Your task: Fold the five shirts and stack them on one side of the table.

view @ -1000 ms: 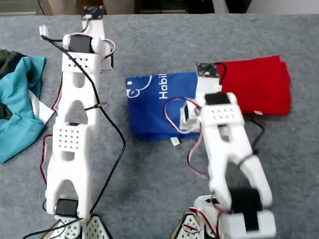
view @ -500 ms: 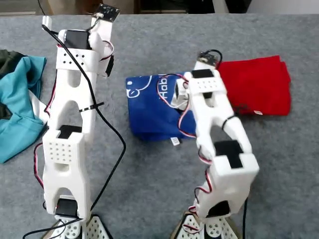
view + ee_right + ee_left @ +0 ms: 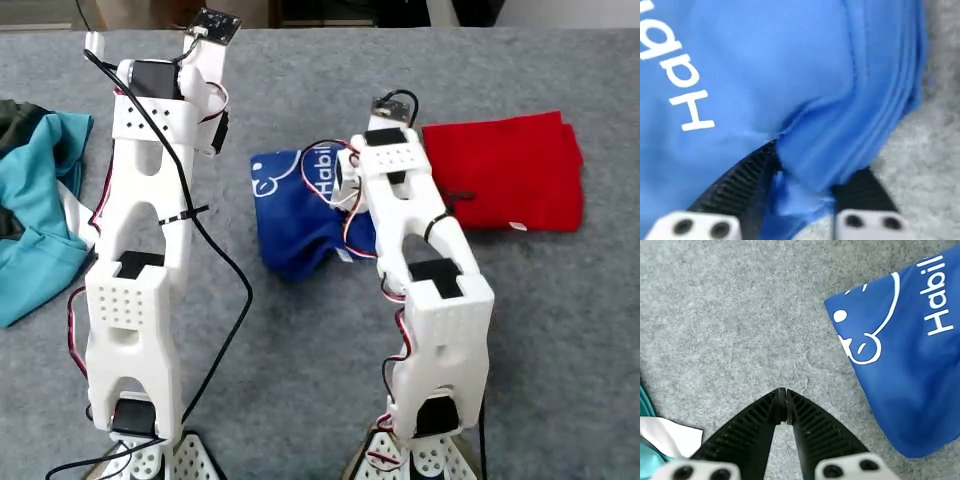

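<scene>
A folded blue shirt (image 3: pixel 292 213) with white print lies mid-table, its right side bunched up. My right gripper (image 3: pixel 342 190) is closing on that bunched edge; in the right wrist view blue cloth (image 3: pixel 790 90) is between the fingers of the right gripper (image 3: pixel 815 172). A folded red shirt (image 3: pixel 510 175) lies at the right. My left gripper (image 3: pixel 783 405) is shut on nothing above bare table, just left of the blue shirt (image 3: pixel 905 360); from above, the left gripper (image 3: pixel 218 130) hangs left of the shirt's far corner. A crumpled teal shirt (image 3: pixel 40 215) lies at the left edge.
A dark green garment (image 3: pixel 14 115) lies beside the teal shirt at the far left. A white cloth piece (image 3: pixel 665 435) shows by the teal fabric. Both arm bases stand at the table's near edge, and grey table (image 3: pixel 300 380) lies open between them.
My right arm has swung left with the blue shirt's right edge, bunching the shirt leftward and away from the red one. The left arm drew back slightly, then stayed still.
</scene>
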Controlling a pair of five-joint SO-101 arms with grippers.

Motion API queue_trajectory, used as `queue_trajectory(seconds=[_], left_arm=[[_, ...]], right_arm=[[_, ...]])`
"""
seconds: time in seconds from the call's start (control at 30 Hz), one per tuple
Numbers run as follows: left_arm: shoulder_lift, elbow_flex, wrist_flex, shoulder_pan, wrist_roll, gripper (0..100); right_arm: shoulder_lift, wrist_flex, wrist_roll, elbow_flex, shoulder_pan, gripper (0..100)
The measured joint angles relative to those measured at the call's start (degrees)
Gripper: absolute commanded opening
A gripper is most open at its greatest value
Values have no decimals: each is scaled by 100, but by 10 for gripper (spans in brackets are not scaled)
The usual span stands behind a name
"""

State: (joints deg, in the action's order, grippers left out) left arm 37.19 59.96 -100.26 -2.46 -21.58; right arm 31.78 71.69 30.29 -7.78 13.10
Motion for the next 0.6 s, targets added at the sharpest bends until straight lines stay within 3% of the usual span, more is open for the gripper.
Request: queue_trajectory(seconds=[0.23,0.6], left_arm=[[0,0,0,0,0,21],[0,0,0,0,0,21]], right_arm=[[0,1002,-158,-835,-246,2],[123,1196,-1846,-3473,-2075,2]])
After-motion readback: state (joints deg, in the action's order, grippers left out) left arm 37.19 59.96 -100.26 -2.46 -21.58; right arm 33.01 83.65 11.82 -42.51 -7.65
